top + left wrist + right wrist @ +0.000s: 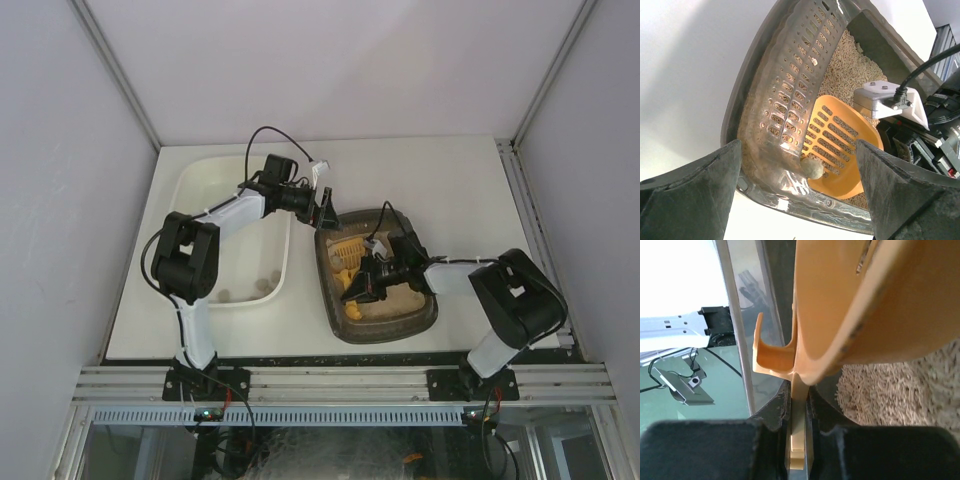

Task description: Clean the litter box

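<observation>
The dark grey litter box (390, 335) lies right of centre, filled with pale pellet litter (840, 70). My right gripper (362, 285) is shut on the handle of an orange slotted scoop (347, 255) and holds it over the litter. In the right wrist view the handle (799, 430) is pinched between the jaws of my right gripper (799, 405). My left gripper (325, 208) is open at the box's far left corner. In its wrist view the left gripper (797, 200) straddles the rim (747, 95). A round grey clump (813, 166) rests at the scoop's (840, 145) edge against a perforated grey wall (790, 85).
A larger white tub (195, 180) stands left of the litter box, with a few small clumps (265, 287) at its near end. White enclosure walls surround the table. The right wrist camera (887, 102) and its cable hang over the litter.
</observation>
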You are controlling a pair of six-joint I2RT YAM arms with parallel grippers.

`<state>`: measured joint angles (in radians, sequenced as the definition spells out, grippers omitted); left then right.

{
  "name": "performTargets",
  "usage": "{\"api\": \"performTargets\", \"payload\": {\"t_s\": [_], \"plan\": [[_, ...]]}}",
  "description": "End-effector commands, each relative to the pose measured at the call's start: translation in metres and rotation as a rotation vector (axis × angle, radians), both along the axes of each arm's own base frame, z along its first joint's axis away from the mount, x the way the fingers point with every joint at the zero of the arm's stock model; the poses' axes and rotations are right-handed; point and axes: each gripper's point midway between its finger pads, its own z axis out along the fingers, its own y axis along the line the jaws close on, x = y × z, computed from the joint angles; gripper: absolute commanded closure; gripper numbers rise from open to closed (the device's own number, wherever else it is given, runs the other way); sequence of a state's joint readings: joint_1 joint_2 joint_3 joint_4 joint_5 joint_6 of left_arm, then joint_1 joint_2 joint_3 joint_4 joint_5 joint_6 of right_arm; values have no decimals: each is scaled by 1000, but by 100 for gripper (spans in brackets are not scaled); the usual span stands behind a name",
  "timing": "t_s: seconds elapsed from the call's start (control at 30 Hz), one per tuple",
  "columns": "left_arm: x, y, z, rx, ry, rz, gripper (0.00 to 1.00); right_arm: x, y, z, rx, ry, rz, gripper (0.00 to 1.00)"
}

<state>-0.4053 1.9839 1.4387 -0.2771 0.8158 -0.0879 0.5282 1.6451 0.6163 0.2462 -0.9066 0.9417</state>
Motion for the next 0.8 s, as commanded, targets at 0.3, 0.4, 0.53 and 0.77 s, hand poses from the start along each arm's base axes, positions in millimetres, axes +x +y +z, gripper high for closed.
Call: {"api": "performTargets", "payload": {"t_s": [0.3, 0.4, 0.53, 0.77], "plan": [[-52, -1, -6, 18, 192, -75, 3, -25, -32, 34, -102, -128, 63, 100], [-52, 4, 3, 48, 158, -88, 1, -27, -38, 40, -121, -195, 64, 100], [-47, 15, 19, 87, 113, -76, 0, -22, -46, 45, -132, -286, 40, 100], [-12, 45, 61, 101, 36, 61, 0, -11, -61, 51, -115, -425, -38, 100]]}}
